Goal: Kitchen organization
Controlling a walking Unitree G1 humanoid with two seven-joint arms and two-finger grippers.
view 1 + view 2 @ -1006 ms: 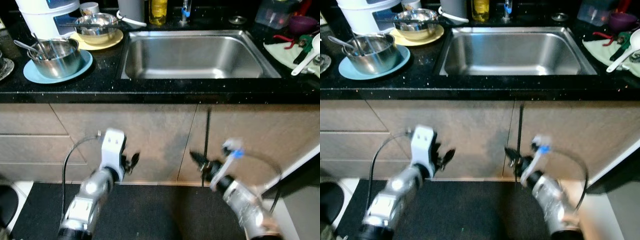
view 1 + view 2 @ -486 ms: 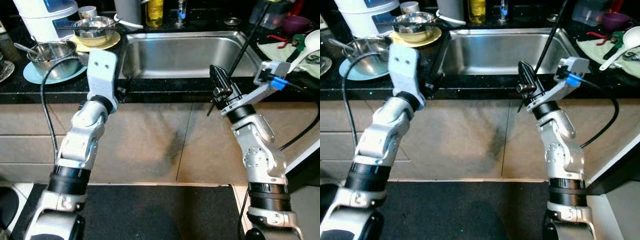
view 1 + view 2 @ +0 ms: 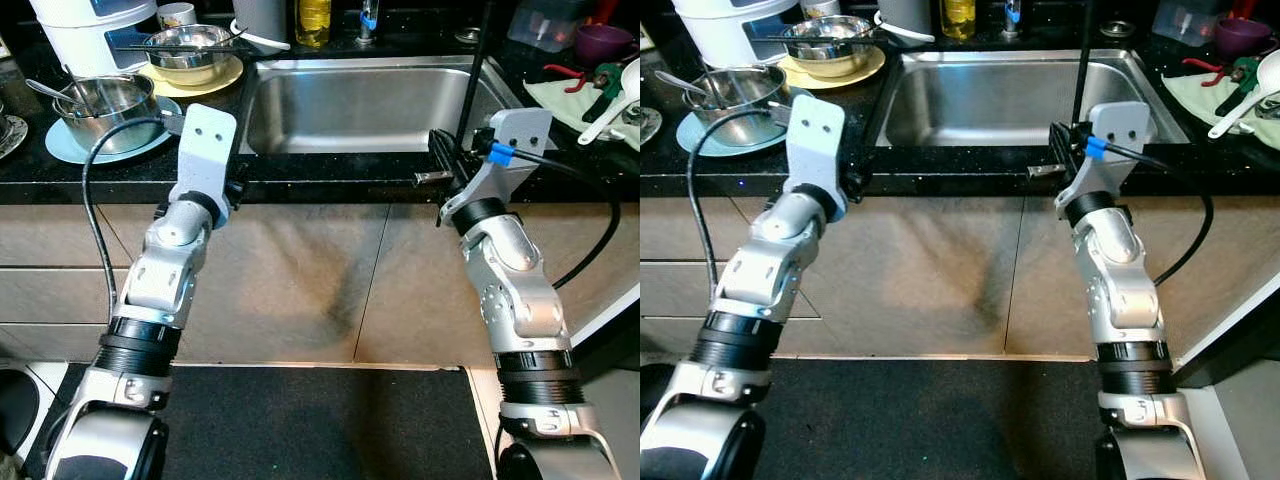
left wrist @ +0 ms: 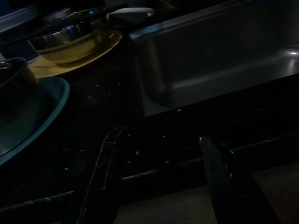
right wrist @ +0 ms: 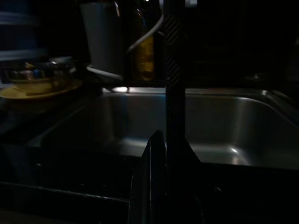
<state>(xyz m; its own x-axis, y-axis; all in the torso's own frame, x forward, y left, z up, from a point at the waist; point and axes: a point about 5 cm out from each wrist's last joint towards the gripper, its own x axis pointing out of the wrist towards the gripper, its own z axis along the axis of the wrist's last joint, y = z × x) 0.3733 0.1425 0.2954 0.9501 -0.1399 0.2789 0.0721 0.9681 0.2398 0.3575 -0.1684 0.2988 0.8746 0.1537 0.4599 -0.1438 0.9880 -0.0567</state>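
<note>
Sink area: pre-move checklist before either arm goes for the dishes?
1. Left gripper open: ok, fingers spread at the counter edge.
2. Right gripper state: closed, holding a black rod; its wrist view is dark.
3. Sink free of dishes: ok.
4. Steel bowl on blue plate, within left arm's side: ok, a spoon rests in it.
5. Second bowl on yellow plate: ok, upright, utensils across it.

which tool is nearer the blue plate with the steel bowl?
Left. The left tool is at the counter edge just beside the blue plate. The right tool is at the counter edge in front of the sink, far across from the plate.
</note>
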